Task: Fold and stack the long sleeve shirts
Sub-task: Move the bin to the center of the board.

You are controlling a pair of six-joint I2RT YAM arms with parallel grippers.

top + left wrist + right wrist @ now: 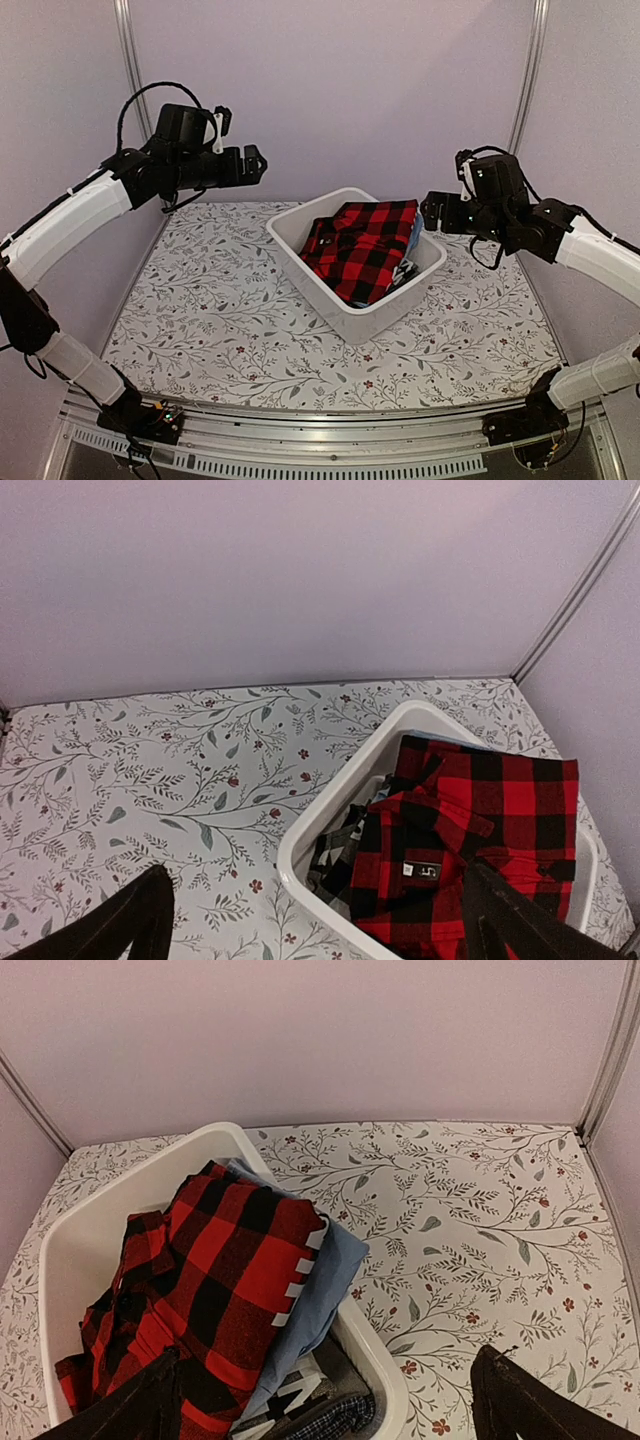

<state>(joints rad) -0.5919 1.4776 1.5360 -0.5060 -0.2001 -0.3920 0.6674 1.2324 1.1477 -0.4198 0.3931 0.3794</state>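
Observation:
A red-and-black check long sleeve shirt lies on top of a pile in the white plastic bin at the table's middle right. Its collar and small tag show in the left wrist view. Under it lie a light blue cloth and a grey-and-black patterned cloth. My left gripper hangs open and empty, high above the table to the left of the bin. At the bin's right corner my right gripper is held up, open and empty too. Neither touches the cloth.
The table wears a floral printed cover and has pale walls on three sides. Metal frame posts stand at the back corners. The bin sits at an angle, nearer the right arm.

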